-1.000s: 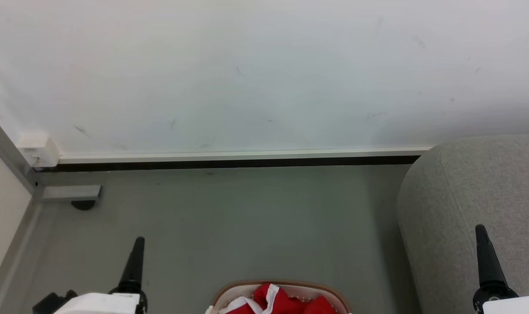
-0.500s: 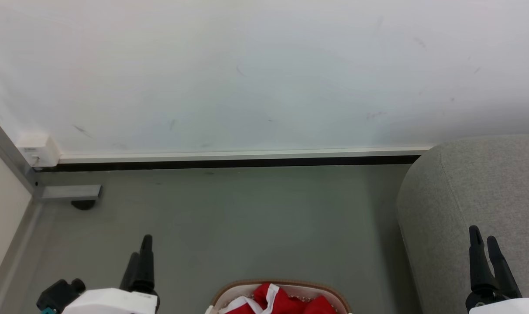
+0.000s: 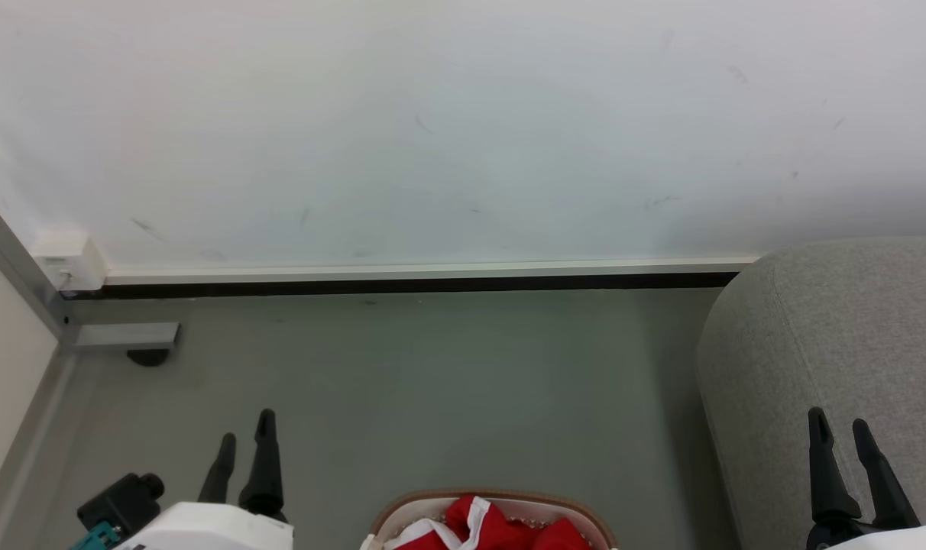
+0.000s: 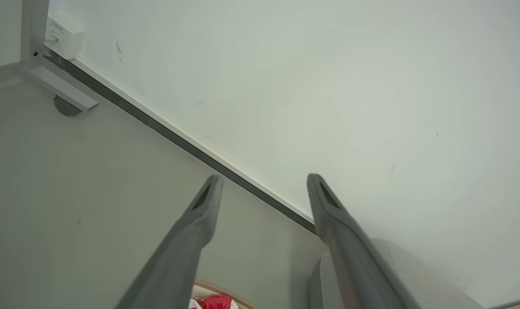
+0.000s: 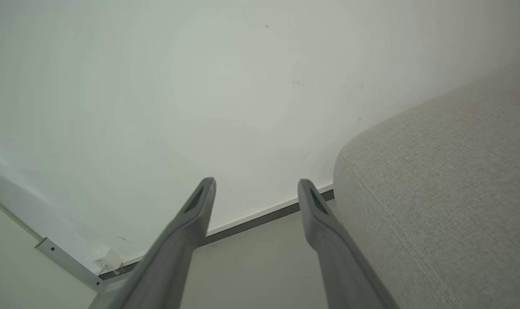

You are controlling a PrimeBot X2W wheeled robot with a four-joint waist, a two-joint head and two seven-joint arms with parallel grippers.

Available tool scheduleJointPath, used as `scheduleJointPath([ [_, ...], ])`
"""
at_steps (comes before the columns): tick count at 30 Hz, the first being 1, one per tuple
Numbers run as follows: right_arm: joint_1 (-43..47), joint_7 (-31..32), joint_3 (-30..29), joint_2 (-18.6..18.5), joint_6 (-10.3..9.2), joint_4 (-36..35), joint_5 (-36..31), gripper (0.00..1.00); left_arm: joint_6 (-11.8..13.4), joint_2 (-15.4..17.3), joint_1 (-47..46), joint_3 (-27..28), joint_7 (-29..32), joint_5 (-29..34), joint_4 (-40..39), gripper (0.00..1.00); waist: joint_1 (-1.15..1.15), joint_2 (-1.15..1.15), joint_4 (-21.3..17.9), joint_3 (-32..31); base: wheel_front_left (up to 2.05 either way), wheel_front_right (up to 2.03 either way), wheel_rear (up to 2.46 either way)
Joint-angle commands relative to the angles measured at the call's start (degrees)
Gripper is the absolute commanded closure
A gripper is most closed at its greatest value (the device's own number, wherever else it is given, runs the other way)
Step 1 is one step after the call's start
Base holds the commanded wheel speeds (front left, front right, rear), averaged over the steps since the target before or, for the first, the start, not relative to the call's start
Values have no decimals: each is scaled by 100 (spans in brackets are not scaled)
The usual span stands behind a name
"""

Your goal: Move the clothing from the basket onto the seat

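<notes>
Clothing (image 3: 493, 527): red with white trim, bunched inside the basket (image 3: 501, 496), at the bottom edge of the head view.
Basket: on the grey floor (image 3: 432, 382), between the two arms.
Seat (image 3: 837, 328): right of the basket, near the white wall (image 3: 463, 114).
Left gripper (image 3: 246, 426): fingers spread wide, holding nothing, left of the basket.
Right gripper (image 3: 838, 418): fingers spread wide, holding nothing, seen against the seat.

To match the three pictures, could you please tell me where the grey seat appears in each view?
Head view: the seat fills the lower right.
Left wrist view: seat at the bottom right.
Right wrist view: seat across the right side.
Shared landmark: the dark skirting strip.
</notes>
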Motion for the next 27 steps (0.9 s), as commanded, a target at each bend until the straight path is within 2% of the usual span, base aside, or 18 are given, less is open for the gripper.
scheduleJointPath([
  [1,-107,-39,-67,-33,3,-3,-210,0,27,75,-79,-6,-80,210,-38,0,0,0,3,2,0,0,0],
  [14,-162,-90,-214,50,3,280,-1396,0,70,162,-48,-98,-283,1208,125,0,0,0,9,-10,0,0,0],
  [27,-139,-142,-304,179,3,345,-2255,0,3,253,-7,-268,-468,2007,-38,0,0,0,24,6,0,0,0],
])
